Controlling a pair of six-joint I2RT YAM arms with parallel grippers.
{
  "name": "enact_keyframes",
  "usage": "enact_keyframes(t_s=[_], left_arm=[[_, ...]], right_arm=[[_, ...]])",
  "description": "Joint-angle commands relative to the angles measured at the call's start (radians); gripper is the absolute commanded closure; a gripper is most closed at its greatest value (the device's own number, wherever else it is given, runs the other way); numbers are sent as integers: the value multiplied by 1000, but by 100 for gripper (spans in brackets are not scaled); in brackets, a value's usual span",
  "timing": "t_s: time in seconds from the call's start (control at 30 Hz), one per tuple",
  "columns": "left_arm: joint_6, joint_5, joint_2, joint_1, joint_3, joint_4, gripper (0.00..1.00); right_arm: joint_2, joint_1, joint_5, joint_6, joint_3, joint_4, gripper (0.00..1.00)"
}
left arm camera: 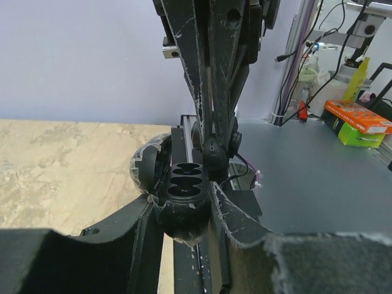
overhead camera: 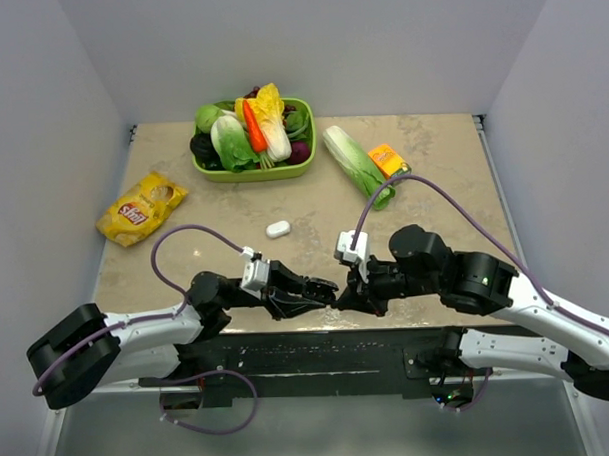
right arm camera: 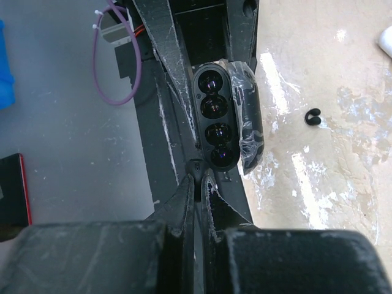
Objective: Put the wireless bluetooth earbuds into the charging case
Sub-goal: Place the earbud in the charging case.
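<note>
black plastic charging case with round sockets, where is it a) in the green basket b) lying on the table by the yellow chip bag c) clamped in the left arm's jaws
c: the left wrist view shows the black plastic charging case clamped between the left arm's jaws.

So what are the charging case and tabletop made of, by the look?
Charging case: likely black plastic; its wells catch glossy highlights, and crinkled clear film wraps its lid. Tabletop: marbled beige with bright glare streaks, so polished stone or laminate; cannot tell which.
</note>
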Motion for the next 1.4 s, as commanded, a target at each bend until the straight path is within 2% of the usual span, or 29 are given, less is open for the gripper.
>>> enact_keyframes(t_s=[0.0,0.57,0.97,1.37], left_arm=[[18,44,-36,-5,46,138,100],[29,46,-39,-13,42,94,100],[32,41,-33,-15,38,92,100],[48,5,-66,-15,33,83,100]], right_arm=[[-1,9,2,-11,35,61,100],[42,37,103,-31,73,95,100],[8,39,195,-14,31,152,100],[19,39,160,-19,10,127,100]])
